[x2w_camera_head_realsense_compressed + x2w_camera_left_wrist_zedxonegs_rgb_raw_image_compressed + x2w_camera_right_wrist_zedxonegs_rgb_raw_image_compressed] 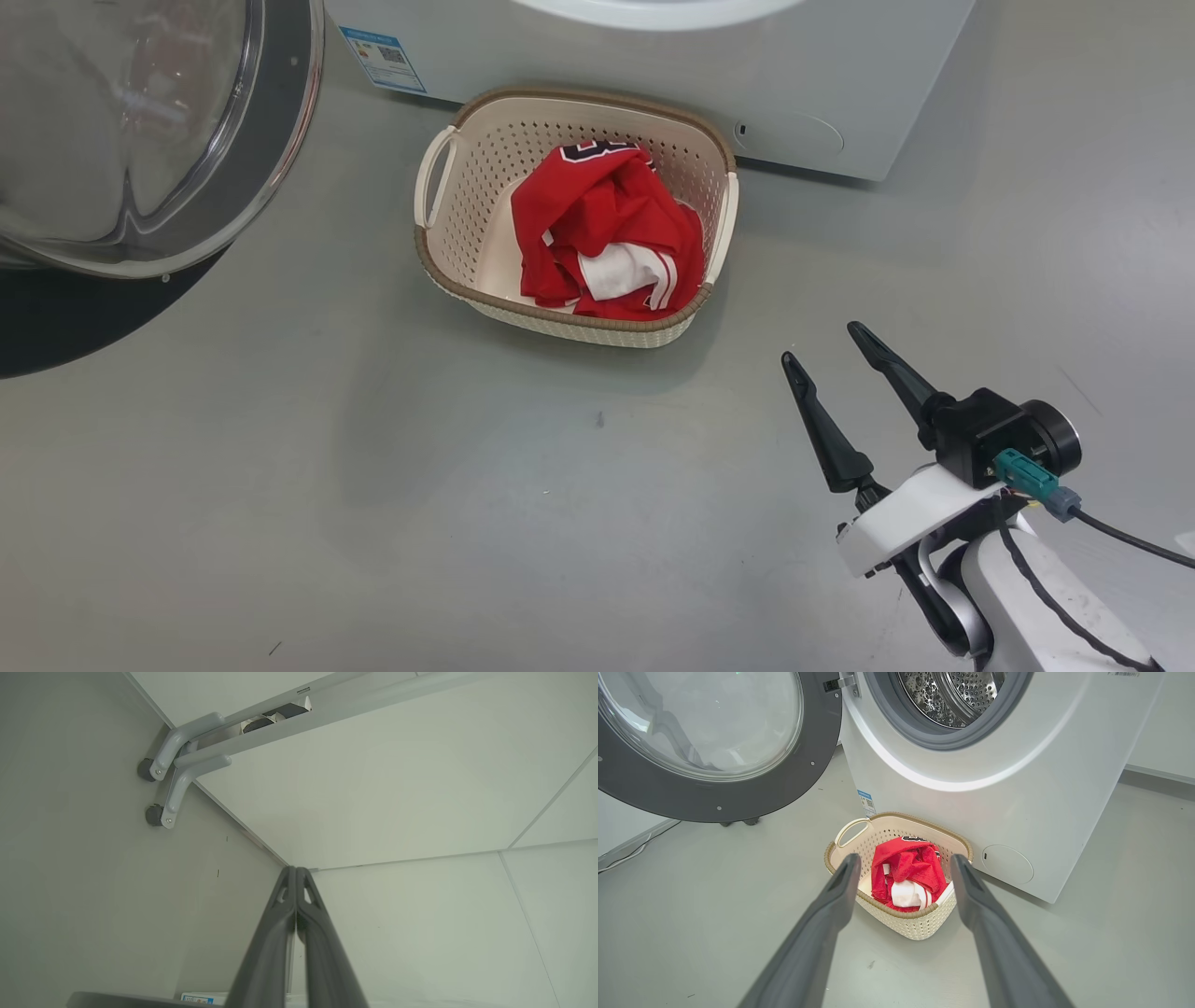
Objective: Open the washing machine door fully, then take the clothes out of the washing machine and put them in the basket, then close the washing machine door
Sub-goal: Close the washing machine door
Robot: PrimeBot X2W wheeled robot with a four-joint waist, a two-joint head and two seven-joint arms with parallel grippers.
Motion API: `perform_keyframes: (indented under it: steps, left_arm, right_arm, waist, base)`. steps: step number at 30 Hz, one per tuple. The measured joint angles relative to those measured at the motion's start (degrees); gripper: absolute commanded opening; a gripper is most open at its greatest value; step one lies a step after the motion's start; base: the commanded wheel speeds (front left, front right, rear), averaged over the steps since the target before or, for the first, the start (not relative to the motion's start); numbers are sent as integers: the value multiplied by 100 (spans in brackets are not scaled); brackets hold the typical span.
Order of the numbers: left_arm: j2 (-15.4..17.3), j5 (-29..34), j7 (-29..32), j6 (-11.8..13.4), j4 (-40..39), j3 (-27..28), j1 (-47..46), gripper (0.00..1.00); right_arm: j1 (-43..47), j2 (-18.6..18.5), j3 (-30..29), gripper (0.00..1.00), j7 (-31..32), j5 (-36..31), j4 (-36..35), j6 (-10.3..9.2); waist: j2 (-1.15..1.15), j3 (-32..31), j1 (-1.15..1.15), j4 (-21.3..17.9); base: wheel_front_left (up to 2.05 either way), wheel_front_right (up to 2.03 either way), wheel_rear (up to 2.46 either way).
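Note:
The red and white clothes lie bunched inside the cream basket, which stands on the floor against the front of the white washing machine. The washing machine door is swung wide open to the left, its glass bowl facing out. The steel drum shows no fabric in the part I can see. My right gripper hangs open and empty, short of the basket's near right corner. My left gripper is shut on nothing, pointing at a pale wall corner.
Grey floor spreads in front of the basket and to the right of the machine. A blue label sits on the machine's lower left front. In the left wrist view, a grey bracket with two castors stands by the wall.

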Motion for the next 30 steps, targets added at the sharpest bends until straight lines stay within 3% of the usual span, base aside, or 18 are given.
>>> perform_keyframes:
  steps: [10,30]
  left_arm:
    - [68,89,366,43,871,-20,-225,0]
    - [281,407,859,43,1494,-309,-611,0]
  right_arm:
    - [0,-1,-1,100,0,1,-19,0]
    - [0,1,-7,100,-9,5,5,-1]
  waist:
    - [0,9,0,-57]
    - [0,-55,0,-124]
  base:
    - [0,0,0]
    - [0,0,0]
